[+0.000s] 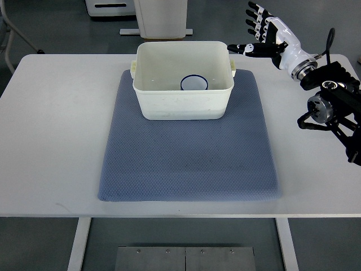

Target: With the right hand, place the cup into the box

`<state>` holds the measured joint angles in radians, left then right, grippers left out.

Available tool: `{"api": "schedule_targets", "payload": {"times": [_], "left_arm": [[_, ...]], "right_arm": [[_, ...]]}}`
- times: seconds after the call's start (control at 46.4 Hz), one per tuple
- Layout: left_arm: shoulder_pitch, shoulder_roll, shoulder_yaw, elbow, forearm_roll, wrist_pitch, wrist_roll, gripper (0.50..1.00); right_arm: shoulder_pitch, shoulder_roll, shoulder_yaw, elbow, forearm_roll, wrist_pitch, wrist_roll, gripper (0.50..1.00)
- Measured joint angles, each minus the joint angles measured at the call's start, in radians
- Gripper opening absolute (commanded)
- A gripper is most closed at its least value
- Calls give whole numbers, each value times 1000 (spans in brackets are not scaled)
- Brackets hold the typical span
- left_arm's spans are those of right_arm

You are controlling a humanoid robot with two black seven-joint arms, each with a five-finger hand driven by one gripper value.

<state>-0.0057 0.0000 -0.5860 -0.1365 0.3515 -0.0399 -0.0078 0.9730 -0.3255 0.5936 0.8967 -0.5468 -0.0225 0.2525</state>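
Note:
A white cup with a dark blue rim (194,83) stands upright inside the cream plastic box (183,107), near the box's back right. The box sits on the far part of a blue-grey mat (189,158). My right hand (260,35) hovers to the right of the box and a little behind it, fingers spread and holding nothing. Its thumb tip reaches toward the box's right rim corner without touching the cup. My left arm does not show.
The mat lies on a white table (51,124). White equipment bases (161,17) stand on the floor beyond the table's far edge. My right arm's black joints (333,107) hang over the table's right side.

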Motion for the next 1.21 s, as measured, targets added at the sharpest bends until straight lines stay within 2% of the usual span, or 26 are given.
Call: {"api": "schedule_targets", "payload": {"times": [0.431, 1.206], "left_arm": [[0, 0, 0, 0, 0, 0, 0, 1000], [-1, 0, 0, 0, 0, 0, 0, 1000]], "right_arm": [[-55, -88, 1, 1, 114, 19, 32, 1000], [-153, -108, 2, -2, 223, 18, 40, 1000]]}}
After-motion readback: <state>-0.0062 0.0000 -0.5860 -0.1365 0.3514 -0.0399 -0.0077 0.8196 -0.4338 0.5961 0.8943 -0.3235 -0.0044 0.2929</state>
